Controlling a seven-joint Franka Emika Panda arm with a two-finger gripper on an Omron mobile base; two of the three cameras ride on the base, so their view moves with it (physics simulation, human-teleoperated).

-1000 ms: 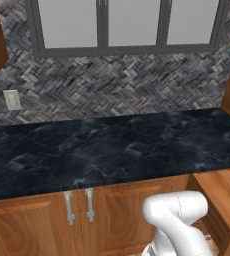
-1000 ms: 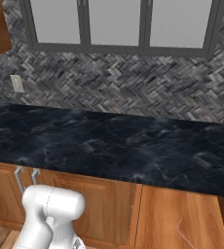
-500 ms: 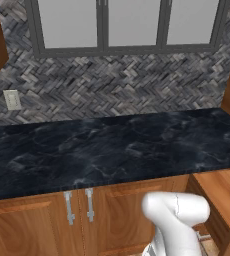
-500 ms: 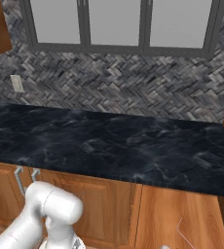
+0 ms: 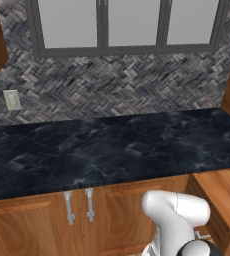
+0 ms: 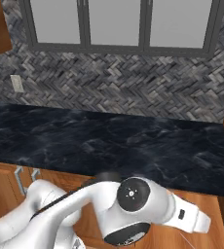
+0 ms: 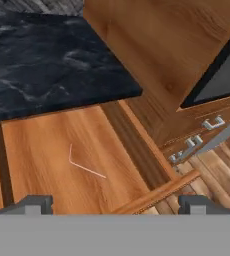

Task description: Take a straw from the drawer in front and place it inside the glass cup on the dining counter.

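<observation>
The step in hand looks like the reach for the straw [image 7: 84, 162], which lies on the plain wooden floor of the open drawer [image 7: 47, 150], a thin pale-pink line with a bend in it, just below the front edge of the black worktop [image 7: 47, 55] as the hand view frames it. The claw [image 7: 114, 204] hangs above the drawer with its jaws spread wide and nothing between them; its two dark tips stand to either side of the straw and short of it. The next move, as I judge it, calls for lowering toward the drawer floor, centring the tips over one straight run of the straw and closing gently, since so thin a thing lying flat could easily slip. Behind the worktop [image 5: 107, 145] rise grey herringbone tiles [image 5: 117, 90], a grey wall cabinet with pale door panels above them, and a wall socket [image 5: 11, 99] on the tiles. Under the worktop are wooden cabinet doors with silver handles [image 5: 79, 206].
</observation>
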